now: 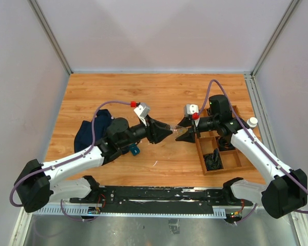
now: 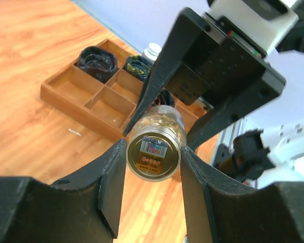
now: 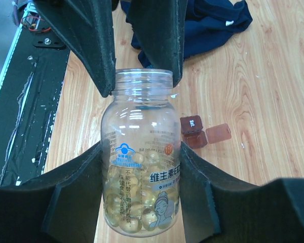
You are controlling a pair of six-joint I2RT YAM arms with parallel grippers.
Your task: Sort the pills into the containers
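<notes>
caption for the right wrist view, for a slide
Right end effector grips a clear softgel bottle while left end effector clamps its neck; reddish-brown container lies beyond.

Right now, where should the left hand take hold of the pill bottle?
Grip the threaded neck of the pill bottle, coming in from the mouth end along its axis, a finger on each side. The right hand clamps the labelled body, so only the neck is free, and the left hand faces that end.
</notes>
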